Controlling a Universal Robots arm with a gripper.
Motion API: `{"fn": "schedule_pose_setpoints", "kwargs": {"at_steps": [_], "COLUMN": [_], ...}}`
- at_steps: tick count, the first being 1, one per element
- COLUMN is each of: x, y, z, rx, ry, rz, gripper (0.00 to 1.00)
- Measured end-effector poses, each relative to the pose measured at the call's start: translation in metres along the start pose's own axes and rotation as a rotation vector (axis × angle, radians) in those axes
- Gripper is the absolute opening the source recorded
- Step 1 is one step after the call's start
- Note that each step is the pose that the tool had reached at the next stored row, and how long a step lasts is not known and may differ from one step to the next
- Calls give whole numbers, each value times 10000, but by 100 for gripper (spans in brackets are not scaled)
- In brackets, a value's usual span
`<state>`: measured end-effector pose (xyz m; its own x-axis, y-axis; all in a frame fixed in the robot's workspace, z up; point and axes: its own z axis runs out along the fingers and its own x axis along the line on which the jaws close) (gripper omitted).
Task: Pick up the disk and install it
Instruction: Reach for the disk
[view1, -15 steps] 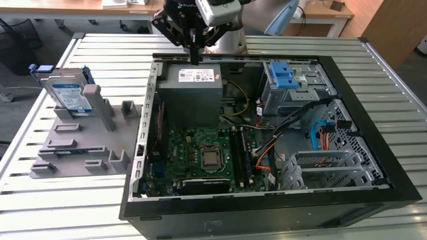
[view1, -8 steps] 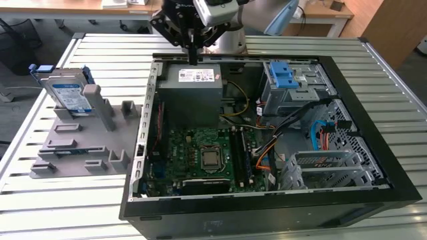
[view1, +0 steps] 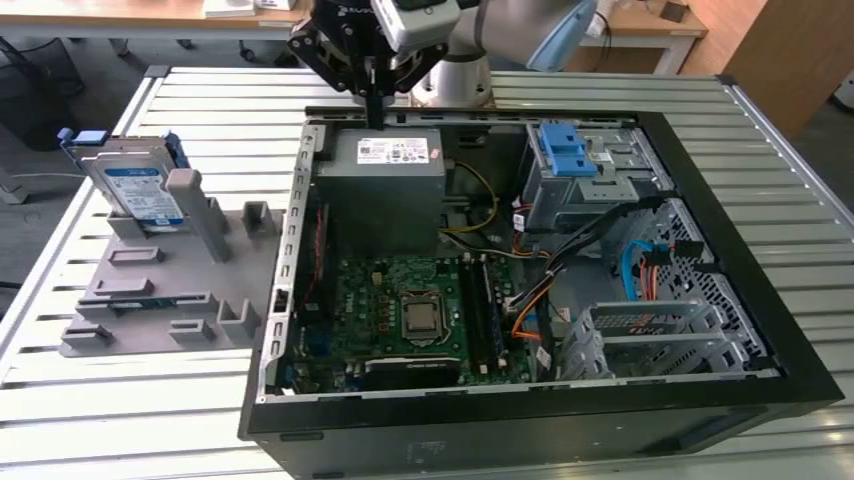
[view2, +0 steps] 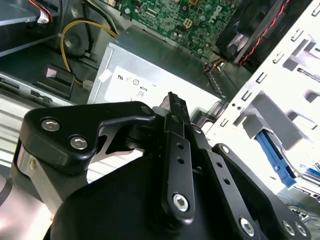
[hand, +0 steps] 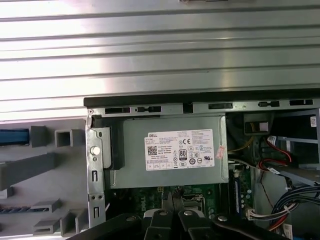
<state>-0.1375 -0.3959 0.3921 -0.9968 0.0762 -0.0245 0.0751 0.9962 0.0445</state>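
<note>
Black near wall of an open computer case (view1: 534, 410) fronts the exterior view. The case lies on its side on a slatted metal table (view1: 120, 410), interior facing up. Inside it, a green motherboard (view1: 400, 300) fills the near-middle. A grey power-supply box (view1: 380, 190) with a white sticker sits at the far end. A metal drive cage (view1: 587, 190) topped by light-blue tabs (view1: 567, 150) stands toward the exterior view's right.

The gripper (view1: 378, 122) hangs from the arm at the far edge of the case, its tip just above the power-supply box. Its two fingers are pressed together with nothing between them; both wrist views show the same closed pair poised over the sticker side of the box.

The disk (view1: 140, 190) stands upright in a grey fixture (view1: 160, 290) on the table at the exterior view's left. It is outside the case and well apart from the gripper. Its white-and-blue label faces the camera, and a blue bracket frames it.
</note>
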Motion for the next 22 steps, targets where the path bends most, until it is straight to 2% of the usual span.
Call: {"fn": "schedule_pose_setpoints", "kwargs": {"at_steps": [7,22], "x": [124,412], "y": [38,67], "z": [9,36], "rx": [3,8], "ry": [7,74], "rz": [1,4], "gripper": [11,11]}}
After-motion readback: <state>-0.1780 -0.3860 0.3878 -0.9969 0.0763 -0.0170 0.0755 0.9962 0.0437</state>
